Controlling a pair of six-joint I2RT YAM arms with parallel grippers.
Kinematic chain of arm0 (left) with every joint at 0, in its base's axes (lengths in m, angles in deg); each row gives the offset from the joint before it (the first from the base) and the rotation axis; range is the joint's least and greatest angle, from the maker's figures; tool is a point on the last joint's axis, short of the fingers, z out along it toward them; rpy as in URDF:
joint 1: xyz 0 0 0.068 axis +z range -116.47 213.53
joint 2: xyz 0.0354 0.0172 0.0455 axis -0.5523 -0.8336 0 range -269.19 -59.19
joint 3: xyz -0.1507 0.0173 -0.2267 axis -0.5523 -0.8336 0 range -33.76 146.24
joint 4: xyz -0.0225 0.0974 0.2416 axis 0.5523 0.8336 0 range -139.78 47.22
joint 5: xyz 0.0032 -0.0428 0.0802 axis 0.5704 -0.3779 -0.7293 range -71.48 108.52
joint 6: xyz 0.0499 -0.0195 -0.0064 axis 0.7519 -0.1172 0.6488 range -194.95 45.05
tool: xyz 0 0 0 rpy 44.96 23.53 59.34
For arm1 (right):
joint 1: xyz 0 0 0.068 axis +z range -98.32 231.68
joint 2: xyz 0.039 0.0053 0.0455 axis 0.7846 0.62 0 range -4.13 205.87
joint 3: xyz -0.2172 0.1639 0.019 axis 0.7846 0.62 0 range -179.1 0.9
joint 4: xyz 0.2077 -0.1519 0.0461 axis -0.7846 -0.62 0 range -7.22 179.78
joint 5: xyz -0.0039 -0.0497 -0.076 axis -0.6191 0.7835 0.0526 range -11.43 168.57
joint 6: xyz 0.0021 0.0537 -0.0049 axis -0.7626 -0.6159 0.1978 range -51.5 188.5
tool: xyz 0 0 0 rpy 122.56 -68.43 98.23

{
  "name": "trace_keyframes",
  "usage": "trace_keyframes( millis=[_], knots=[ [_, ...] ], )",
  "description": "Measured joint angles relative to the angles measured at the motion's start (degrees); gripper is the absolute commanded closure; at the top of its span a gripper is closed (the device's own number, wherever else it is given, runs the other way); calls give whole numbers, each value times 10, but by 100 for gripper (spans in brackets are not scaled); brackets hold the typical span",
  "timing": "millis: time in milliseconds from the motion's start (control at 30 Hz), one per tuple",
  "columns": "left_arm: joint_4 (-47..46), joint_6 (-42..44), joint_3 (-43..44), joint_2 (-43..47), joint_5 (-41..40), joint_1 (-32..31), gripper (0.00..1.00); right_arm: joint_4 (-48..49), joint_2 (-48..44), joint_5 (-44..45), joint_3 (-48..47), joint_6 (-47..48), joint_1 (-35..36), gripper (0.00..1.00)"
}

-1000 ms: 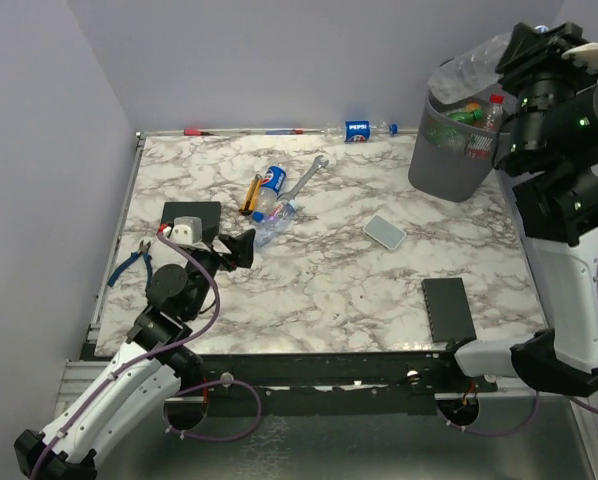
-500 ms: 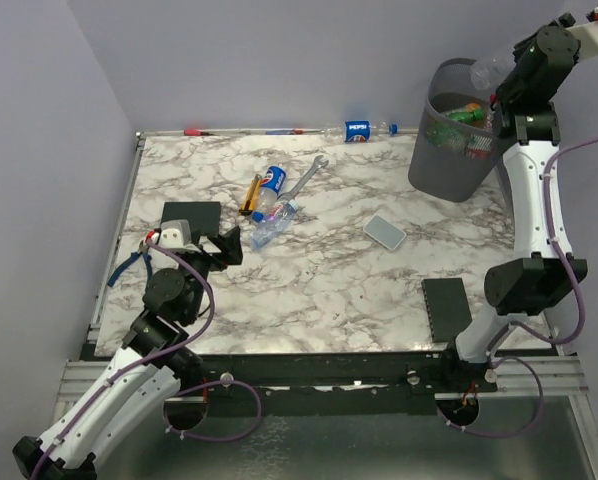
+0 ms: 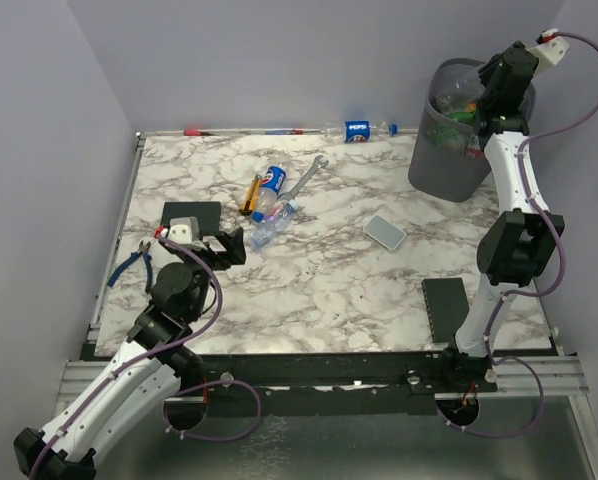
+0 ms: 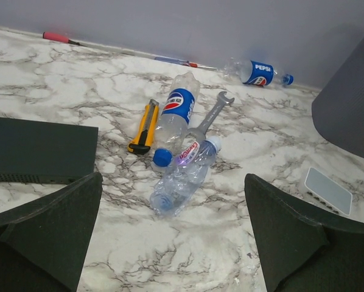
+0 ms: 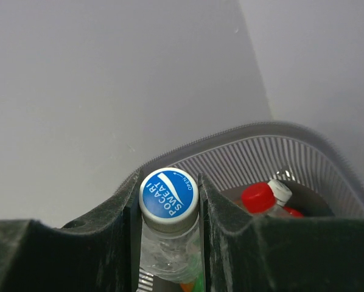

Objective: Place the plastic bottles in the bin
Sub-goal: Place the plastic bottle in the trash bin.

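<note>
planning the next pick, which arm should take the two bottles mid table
Left: left gripper is open, facing the pepsi bottle and clear bottle; right gripper is shut on a pocari bottle over the bin.

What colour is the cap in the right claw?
Blue cap, white lettering; right wrist view.

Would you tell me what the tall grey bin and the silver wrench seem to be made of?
The tall grey bin looks like matte metal mesh, its wall ribbed and see-through. The silver wrench looks like bare steel, going by its sheen.
</note>
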Motion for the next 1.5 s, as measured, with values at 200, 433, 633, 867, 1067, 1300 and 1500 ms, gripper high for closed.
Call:
trace_keyframes(
  millis=[200, 433, 633, 867, 1067, 1300, 1500],
  knots=[
    [0, 3, 0, -7, 1, 0, 1, 20, 49, -38, -18, -11, -7, 100],
    [0, 5, 0, -23, 1, 0, 1, 33, 63, -65, -5, -35, -21, 97],
    [0, 6, 0, -32, 3, 0, 1, 43, 63, -92, 27, -62, -32, 45],
    [0, 6, 0, -37, 8, 0, 1, 22, 63, -124, 19, -72, -40, 34],
    [0, 6, 0, -34, 11, 0, 1, -10, 59, -128, -32, -71, -42, 24],
    [0, 6, 0, -22, 19, 0, 1, -44, 23, -126, -53, -68, -47, 25],
    [0, 5, 0, -4, 24, 0, 1, -86, -14, -130, -63, -69, -47, 26]
  ],
)
